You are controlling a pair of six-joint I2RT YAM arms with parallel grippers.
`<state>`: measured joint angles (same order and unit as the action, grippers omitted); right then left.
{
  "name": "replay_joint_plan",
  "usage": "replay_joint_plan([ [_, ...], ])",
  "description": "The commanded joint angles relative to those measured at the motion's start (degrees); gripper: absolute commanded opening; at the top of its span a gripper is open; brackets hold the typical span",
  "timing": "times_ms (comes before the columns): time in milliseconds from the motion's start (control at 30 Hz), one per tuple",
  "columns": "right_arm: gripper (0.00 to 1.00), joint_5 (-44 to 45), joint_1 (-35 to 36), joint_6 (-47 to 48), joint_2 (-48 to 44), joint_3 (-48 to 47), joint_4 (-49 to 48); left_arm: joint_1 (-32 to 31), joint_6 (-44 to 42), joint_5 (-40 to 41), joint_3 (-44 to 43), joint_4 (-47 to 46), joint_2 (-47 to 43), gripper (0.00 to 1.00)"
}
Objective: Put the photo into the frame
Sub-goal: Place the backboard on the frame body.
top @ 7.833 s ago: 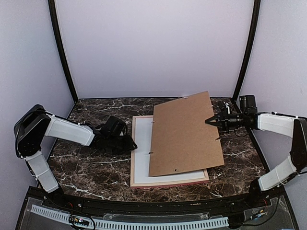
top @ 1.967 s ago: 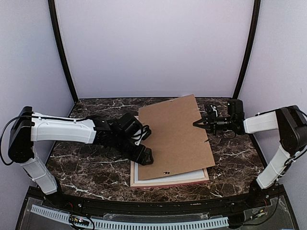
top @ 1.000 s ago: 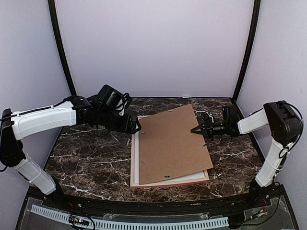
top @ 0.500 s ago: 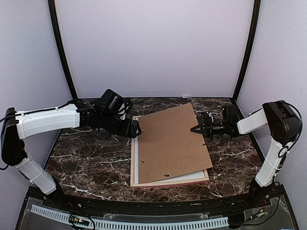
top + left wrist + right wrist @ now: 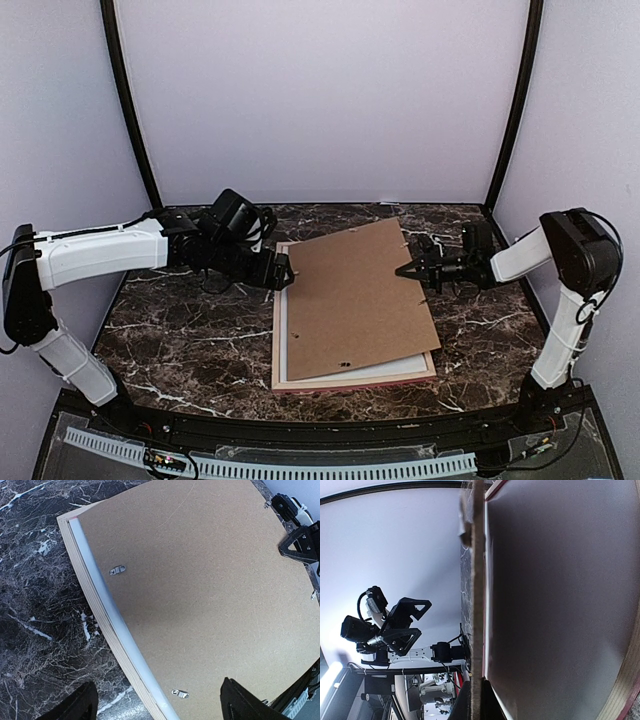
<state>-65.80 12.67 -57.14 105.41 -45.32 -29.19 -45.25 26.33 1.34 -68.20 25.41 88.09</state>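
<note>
Contact is made by the right gripper (image 5: pixel 405 270), its jaws pinched tight on the right edge of the brown backing board (image 5: pixel 355 300), which is laid askew over the frame (image 5: pixel 350 382). The left gripper (image 5: pixel 281 272) is spread wide by the frame's far left corner. The photo (image 5: pixel 285 340), white back up, is seen as a strip inside the frame. Everything is set on a dark marble table (image 5: pixel 190 330), enclosed by plain pale walls (image 5: pixel 320 100).

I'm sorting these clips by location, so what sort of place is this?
Probably a lab robot test booth, not a home: plain pale walls and black corner posts enclose a marble-patterned table, with two robot arms mounted at its near edge.
</note>
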Motion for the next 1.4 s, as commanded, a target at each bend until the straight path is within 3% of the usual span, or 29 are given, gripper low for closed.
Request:
replay_joint_plan([
  [0,0.0,-2.94,0.58,-2.23,0.3,-1.7,-6.78,0.17,0.33,1.45,0.52,1.32,-0.24,0.88],
  [1033,0.0,-2.33,2.69,-3.54,4.89,-2.87,-9.75,0.21,0.3,2.08,0.68,2.8,0.0,0.89],
  [1367,0.0,-0.49,2.71,3.17,4.63,-4.91,-1.24,0.23,0.6,1.51,1.13,2.39,-0.01,0.9],
])
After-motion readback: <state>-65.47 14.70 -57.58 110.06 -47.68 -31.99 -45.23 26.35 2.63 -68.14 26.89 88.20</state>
